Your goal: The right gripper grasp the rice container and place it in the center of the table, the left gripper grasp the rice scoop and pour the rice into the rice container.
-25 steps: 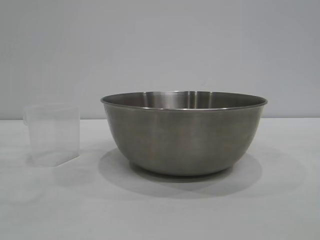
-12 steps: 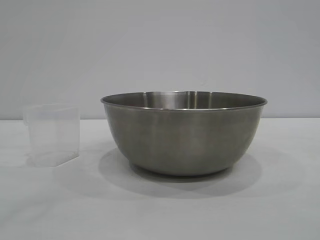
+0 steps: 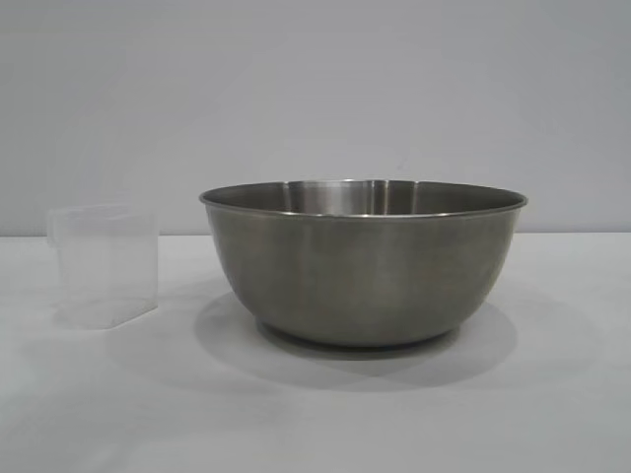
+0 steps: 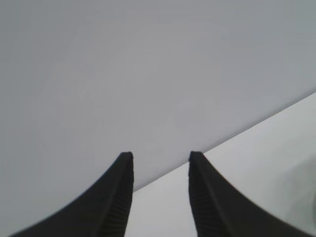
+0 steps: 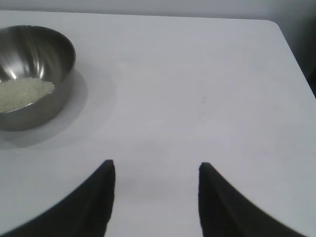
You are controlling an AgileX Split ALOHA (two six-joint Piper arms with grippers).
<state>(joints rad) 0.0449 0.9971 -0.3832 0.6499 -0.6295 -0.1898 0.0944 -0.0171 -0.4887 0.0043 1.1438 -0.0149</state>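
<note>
A: Outside camera first. Where do the things stand?

B: The rice container [image 3: 363, 262] sits mid-frame on the table [image 3: 552, 414], upright. The rice scoop [image 3: 104, 264] stands at its 9 o'clock, just beside it but apart, upright and looking empty. No arm shows here.

A: Left wrist camera?

B: The left gripper [image 4: 161, 157] has its fingers parted, a moderate gap, nothing between them. It points about level at the plain wall, with the table edge running slantwise under the tips. The scoop isn't in this view at all, nor clearly the bowl, so which way the scoop lies from these fingers can't be read here.

A: Right wrist camera?

B: The right gripper [image 5: 156, 164] is spread wider, empty, tilted down over bare table. The container lies at about 10 o'clock from its tips, well apart, and the rice [image 5: 23, 94] is an off-white heap inside it.

A: So where's the task, by your reckoning?

B: Bowl placed, rice in it, scoop set down empty: I'd judge the pour is done. Neither pincer is near anything, and the scoop's side is the left arm's. If any move is left, it's pulling both arms clear, and with the left fingers level and high there's little to snag
</note>
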